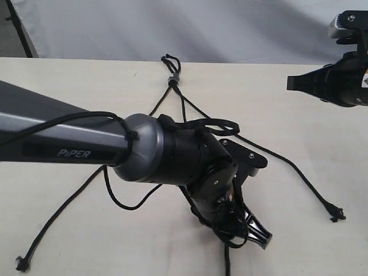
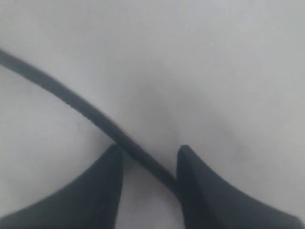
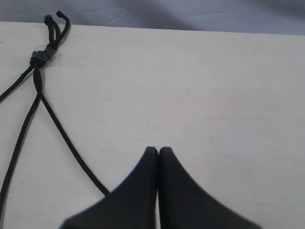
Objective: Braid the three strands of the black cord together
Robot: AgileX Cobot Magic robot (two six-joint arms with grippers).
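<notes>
This looks to me like a robotics lab bench set up for recording. A plain cream-coloured tabletop (image 1: 310,241) runs back to a pale grey cloth backdrop (image 1: 230,29) hung behind it. A grey and black jointed robot arm (image 1: 69,141) lettered "PiPER" reaches across the table, a second black robot arm (image 1: 345,83) comes in from the right, and a thin black three-strand cord (image 1: 172,80) lies spread between them like a test piece.
</notes>
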